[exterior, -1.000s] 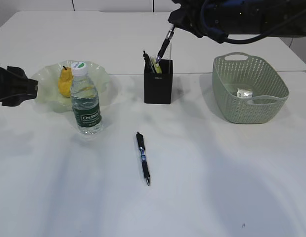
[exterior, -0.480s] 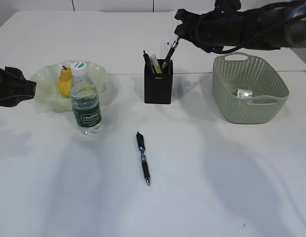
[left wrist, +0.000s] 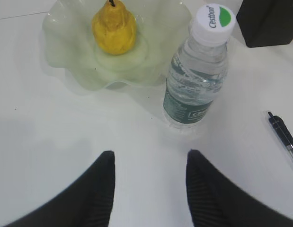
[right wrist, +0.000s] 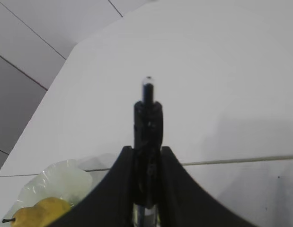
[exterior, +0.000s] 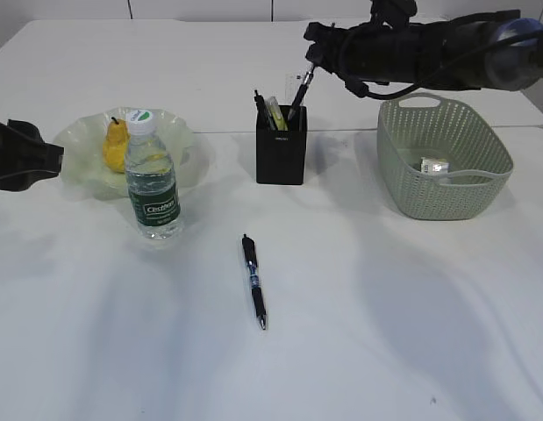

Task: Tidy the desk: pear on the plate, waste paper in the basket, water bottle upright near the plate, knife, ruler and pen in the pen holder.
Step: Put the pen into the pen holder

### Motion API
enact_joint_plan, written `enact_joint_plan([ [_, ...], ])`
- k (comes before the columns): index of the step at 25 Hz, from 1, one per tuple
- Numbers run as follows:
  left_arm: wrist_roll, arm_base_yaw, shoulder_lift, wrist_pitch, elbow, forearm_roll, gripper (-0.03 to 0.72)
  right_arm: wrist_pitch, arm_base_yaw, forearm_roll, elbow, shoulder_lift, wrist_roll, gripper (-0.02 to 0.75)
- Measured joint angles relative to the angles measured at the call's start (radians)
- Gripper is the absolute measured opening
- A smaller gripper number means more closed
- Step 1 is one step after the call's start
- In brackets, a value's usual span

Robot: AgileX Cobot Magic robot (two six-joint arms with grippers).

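Observation:
My right gripper (exterior: 310,67) is shut on a black pen (exterior: 298,91) that slants down into the black pen holder (exterior: 281,149). In the right wrist view the pen (right wrist: 147,118) stands clamped between the fingers of the right gripper (right wrist: 147,150). Several items stand in the holder; I cannot tell knife from ruler among them. A second pen (exterior: 254,281) lies on the table in front. The yellow pear (exterior: 116,146) sits on the pale green plate (exterior: 181,133), and the water bottle (exterior: 152,180) stands upright beside it. Waste paper (exterior: 435,165) lies in the basket (exterior: 442,197). My left gripper (left wrist: 151,158) hangs open and empty, short of the bottle (left wrist: 198,80).
The plate (left wrist: 70,66) with the pear (left wrist: 114,29) is ahead of the left gripper, and the loose pen (left wrist: 283,137) shows at that view's right edge. The right arm reaches across above the basket. A table seam runs behind the holder.
The right arm has come down and toward the back, lowering the held pen's tip into the pen holder. The left gripper has stayed at the left edge.

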Motion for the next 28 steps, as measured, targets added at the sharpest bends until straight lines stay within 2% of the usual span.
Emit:
enact_joint_plan([
  [23, 0.0, 0.0, 0.0, 0.0, 0.0, 0.0, 0.339, -0.009, 0.0, -0.032, -0.01, 0.043, 0.025, 0.09],
  [28, 0.0, 0.0, 0.0, 0.0, 0.0, 0.0, 0.339, -0.034, 0.0, -0.034, -0.01, 0.06, 0.031, 0.113],
])
